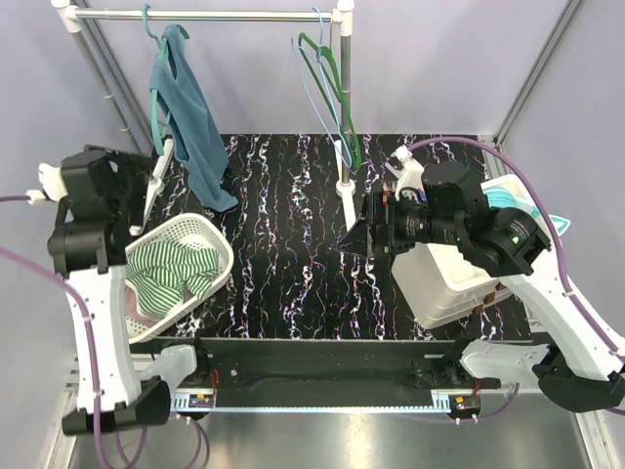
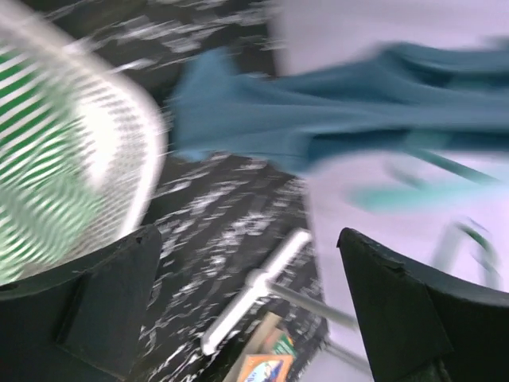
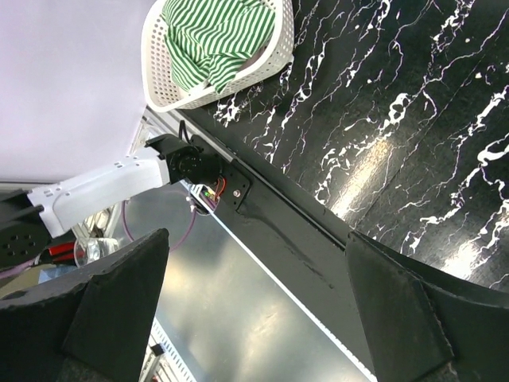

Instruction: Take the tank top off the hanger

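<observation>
Matt teal cloth tank top (image 1: 187, 117); glossy marbled table (image 1: 293, 254); white plastic basket (image 1: 217, 234).

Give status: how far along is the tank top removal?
Done: one side of the tank top is off the hanger. The other side still hangs on its hanger on the rail.
In hand: the approach. The left end effector is open and empty, facing the tank top. The right end effector is open and empty.
Left: grasp the tank top and pull it off the hanger.
</observation>
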Action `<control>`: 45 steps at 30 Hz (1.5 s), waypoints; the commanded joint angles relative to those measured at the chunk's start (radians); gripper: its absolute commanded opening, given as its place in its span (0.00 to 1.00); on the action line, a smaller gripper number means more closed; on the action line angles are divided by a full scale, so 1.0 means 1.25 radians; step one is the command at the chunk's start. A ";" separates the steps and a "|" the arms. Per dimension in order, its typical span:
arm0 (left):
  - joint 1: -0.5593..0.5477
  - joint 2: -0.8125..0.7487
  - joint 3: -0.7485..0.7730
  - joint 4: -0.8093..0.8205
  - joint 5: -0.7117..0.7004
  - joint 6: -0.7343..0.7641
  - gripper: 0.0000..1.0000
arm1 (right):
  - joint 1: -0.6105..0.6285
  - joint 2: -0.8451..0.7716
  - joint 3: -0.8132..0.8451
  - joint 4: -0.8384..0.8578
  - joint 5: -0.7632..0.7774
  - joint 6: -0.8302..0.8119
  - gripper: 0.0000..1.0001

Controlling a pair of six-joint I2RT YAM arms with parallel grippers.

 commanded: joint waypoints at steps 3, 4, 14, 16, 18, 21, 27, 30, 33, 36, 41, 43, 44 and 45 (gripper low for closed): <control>-0.004 -0.125 -0.023 0.480 0.161 0.251 0.90 | -0.005 0.011 0.045 0.042 -0.002 -0.030 1.00; -0.004 -0.134 -0.042 0.553 0.183 0.304 0.89 | -0.003 0.011 0.046 0.048 -0.001 -0.030 1.00; -0.002 0.110 0.161 0.648 0.304 0.473 0.87 | -0.003 0.041 0.089 0.057 0.039 -0.046 1.00; 0.000 0.158 0.192 0.625 0.285 0.544 0.87 | -0.003 0.042 0.097 0.055 0.050 -0.052 1.00; 0.003 0.180 0.207 0.625 0.271 0.584 0.88 | -0.003 0.042 0.101 0.056 0.058 -0.061 1.00; 0.015 0.219 0.214 0.619 0.279 0.626 0.88 | -0.003 0.039 0.100 0.055 0.069 -0.074 1.00; 0.019 0.257 0.179 0.614 0.306 0.644 0.74 | -0.003 0.048 0.105 0.056 0.078 -0.090 1.00; 0.019 0.260 0.153 0.609 0.293 0.643 0.60 | -0.003 0.058 0.117 0.055 0.073 -0.098 1.00; 0.018 0.266 0.135 0.629 0.322 0.625 0.54 | -0.003 0.060 0.124 0.053 0.069 -0.104 1.00; 0.018 0.278 0.130 0.630 0.325 0.623 0.51 | -0.003 0.058 0.124 0.050 0.071 -0.106 1.00; 0.015 0.304 0.141 0.630 0.345 0.620 0.43 | -0.003 0.044 0.120 0.048 0.076 -0.102 1.00; 0.012 0.311 0.159 0.627 0.357 0.616 0.31 | -0.003 0.042 0.120 0.046 0.076 -0.100 1.00; 0.009 0.316 0.166 0.629 0.357 0.616 0.24 | -0.003 0.039 0.118 0.045 0.078 -0.098 1.00; 0.004 0.320 0.173 0.627 0.357 0.616 0.21 | -0.003 0.038 0.118 0.045 0.076 -0.096 1.00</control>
